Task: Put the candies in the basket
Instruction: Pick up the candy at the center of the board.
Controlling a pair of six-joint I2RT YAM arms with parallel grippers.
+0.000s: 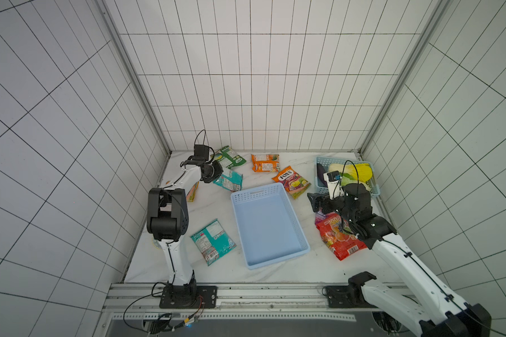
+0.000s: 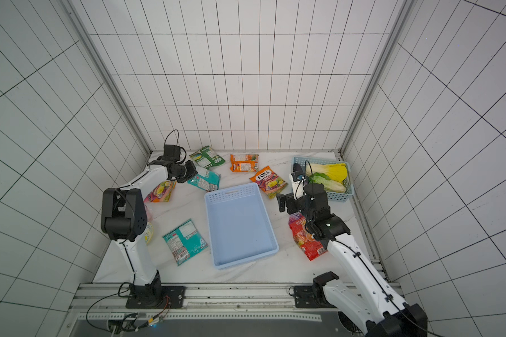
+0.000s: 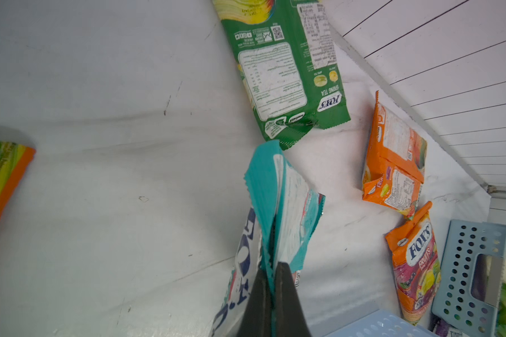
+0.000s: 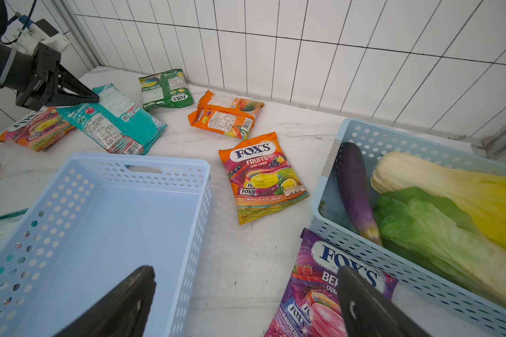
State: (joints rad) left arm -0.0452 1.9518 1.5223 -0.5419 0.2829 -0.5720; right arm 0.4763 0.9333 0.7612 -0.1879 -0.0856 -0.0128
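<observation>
The pale blue basket [image 1: 247,201] [image 2: 216,198] stands in the middle of the table with nothing in it. At the far left my left gripper [image 1: 221,175] [image 3: 272,271] is shut on the edge of a teal candy bag [image 1: 231,181] [image 3: 278,198] [image 4: 114,122]. Around it lie a green bag [image 1: 230,157], an orange bag [image 1: 265,162] and a FOXS fruits bag [image 1: 291,181]. Another teal bag [image 1: 214,241] lies front left. My right gripper [image 1: 314,201] [image 4: 246,271] hangs open beside the basket's right wall, above a purple berries bag [image 4: 313,294] and a red bag [image 1: 338,236].
A smaller teal-blue lattice basket [image 2: 338,196] [image 4: 406,271] at the back right holds an eggplant [image 4: 354,186] and plastic cabbages [image 4: 450,186]. One more fruits bag [image 2: 161,191] lies under the left arm. Tiled walls close in the table at the back and both sides.
</observation>
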